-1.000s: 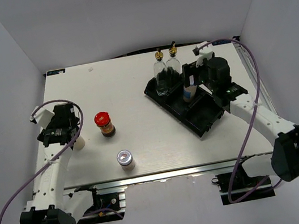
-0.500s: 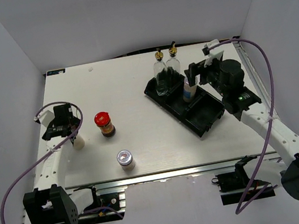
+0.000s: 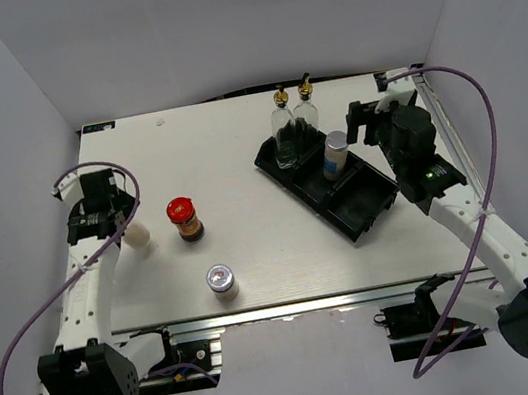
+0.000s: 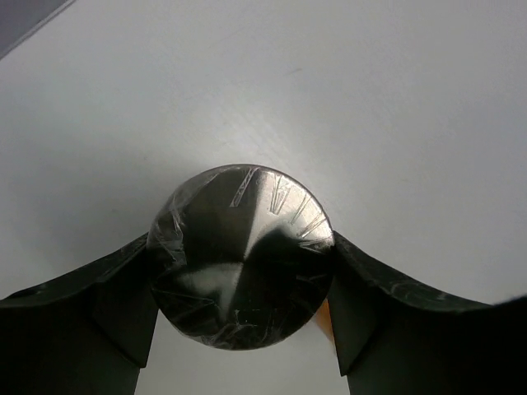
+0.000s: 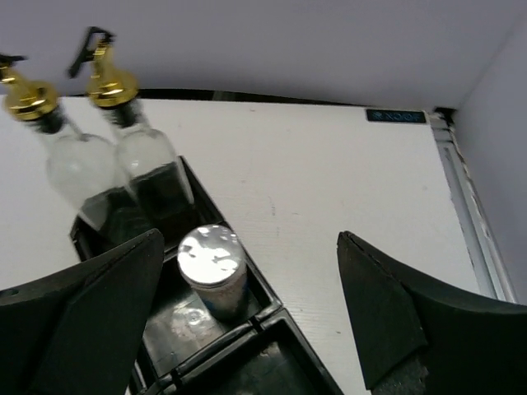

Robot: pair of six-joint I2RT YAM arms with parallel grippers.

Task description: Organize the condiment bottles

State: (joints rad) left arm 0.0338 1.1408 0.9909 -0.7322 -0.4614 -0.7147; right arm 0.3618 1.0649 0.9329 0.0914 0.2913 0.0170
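The left fingers (image 4: pixel 99 317) are closed in on the left shaker (image 4: pixel 243 259). In the left wrist view we see one dark pad against each side of its round silver cap, which has a crinkled clear film over it. From above, this pale shaker sits at the left side of the white surface (image 3: pixel 239 171), just past the wrist. We cannot tell whether its base rests on the surface.

To its right, near but apart, the red-lidded jar (image 3: pixel 185 219) stands upright, dark below its red lid. Nearer the front edge and slightly further right, the front shaker (image 3: pixel 221 281) stands alone with its silver cap up, well apart from the tray.

On the right half we find the black tray (image 3: pixel 371 202), set at a slant, with three compartments in a row. The two glass bottles (image 3: pixel 285 138) stand upright side by side in its far compartment, gold pourers on top, touching or nearly so. The tray shaker (image 3: pixel 336 153) stands upright in the middle compartment, just beside the bottles.

The right fingers (image 5: pixel 90 317) are spread wide with nothing between them. In the right wrist view the tray shaker shows low in the gap, beyond their tips. From above, we see this wrist by the tray's far right edge, near the tray shaker but not touching it.
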